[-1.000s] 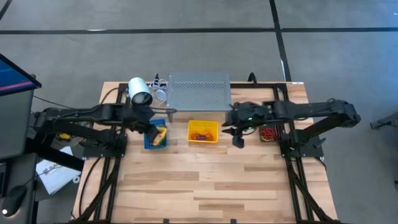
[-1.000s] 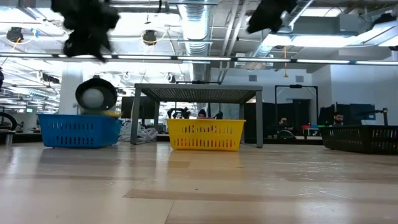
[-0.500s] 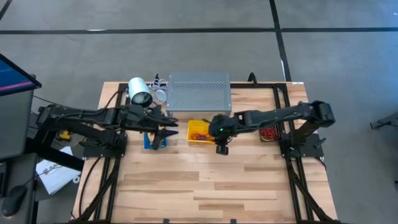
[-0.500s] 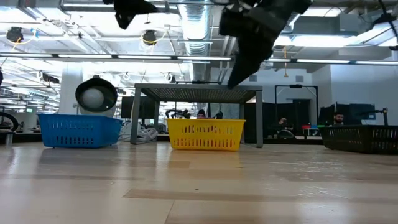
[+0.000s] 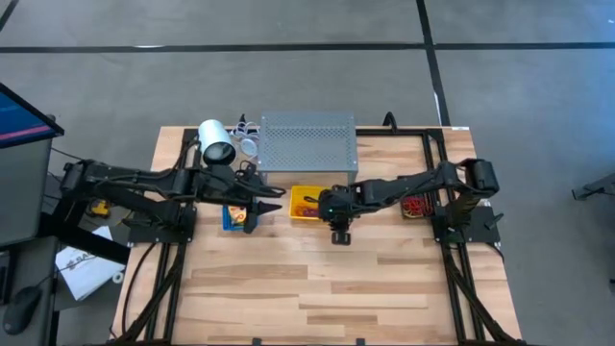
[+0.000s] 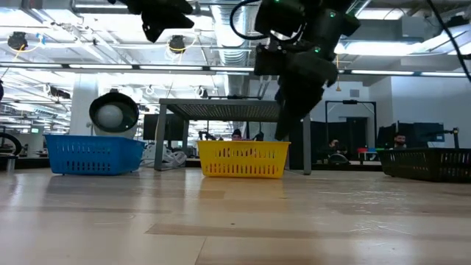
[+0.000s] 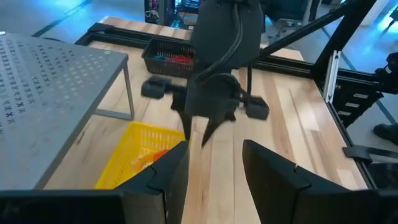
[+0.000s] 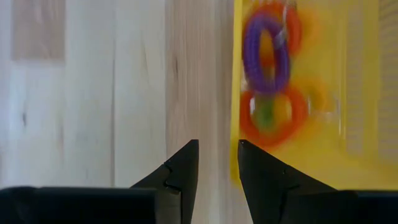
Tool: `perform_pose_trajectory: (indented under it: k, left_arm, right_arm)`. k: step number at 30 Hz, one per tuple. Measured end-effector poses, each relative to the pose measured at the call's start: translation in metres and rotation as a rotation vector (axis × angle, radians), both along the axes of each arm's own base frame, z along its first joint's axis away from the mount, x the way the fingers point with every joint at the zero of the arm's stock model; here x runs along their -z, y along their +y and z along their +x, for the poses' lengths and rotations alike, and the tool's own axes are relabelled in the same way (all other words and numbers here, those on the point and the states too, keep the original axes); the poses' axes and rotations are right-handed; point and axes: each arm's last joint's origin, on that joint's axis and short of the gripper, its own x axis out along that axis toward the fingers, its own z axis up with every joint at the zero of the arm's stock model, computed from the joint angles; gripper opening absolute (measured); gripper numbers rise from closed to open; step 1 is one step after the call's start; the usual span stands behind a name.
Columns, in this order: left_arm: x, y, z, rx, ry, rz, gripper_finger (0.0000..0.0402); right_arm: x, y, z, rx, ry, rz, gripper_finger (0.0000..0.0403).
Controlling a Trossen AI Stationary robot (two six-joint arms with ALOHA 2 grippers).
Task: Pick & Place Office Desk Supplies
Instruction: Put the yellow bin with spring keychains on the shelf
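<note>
The scene is evenly lit by bright ceiling lights; glare is thrown overhead. The rubber bands are smeared by motion blur; soft shadows are cast.

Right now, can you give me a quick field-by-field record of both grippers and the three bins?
left gripper: open, empty, raised beside the blue bin, pointing toward the yellow bin
right gripper: jaws a little apart, empty, above the yellow bin's edge
yellow bin: table centre, in front of the metal shelf; holds rubber bands, purple and orange ones visible
blue bin: left of yellow bin; yellow item inside, unclear
black bin: right side, red bands inside
</note>
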Motion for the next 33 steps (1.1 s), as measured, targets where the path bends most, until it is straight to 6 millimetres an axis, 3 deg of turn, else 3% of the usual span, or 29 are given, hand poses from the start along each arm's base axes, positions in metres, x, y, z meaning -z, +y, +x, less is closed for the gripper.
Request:
perform_pose_trajectory:
  k: [7, 21, 33]
  left_arm:
    - [-0.002, 0.0, 0.0, 0.0, -0.015, -0.001, 0.0147]
    - [-0.003, 0.0, 0.0, 0.001, -0.029, -0.002, 0.0147]
    - [-0.003, 0.0, 0.0, 0.001, -0.027, -0.002, 0.0147]
  right_arm:
    - [0.01, 0.001, 0.004, -0.025, 0.021, -0.02, 0.0107]
    - [0.01, 0.0, 0.007, -0.04, -0.004, -0.046, 0.0107]
    - [0.032, 0.0, 0.013, -0.04, 0.041, -0.047, 0.0104]
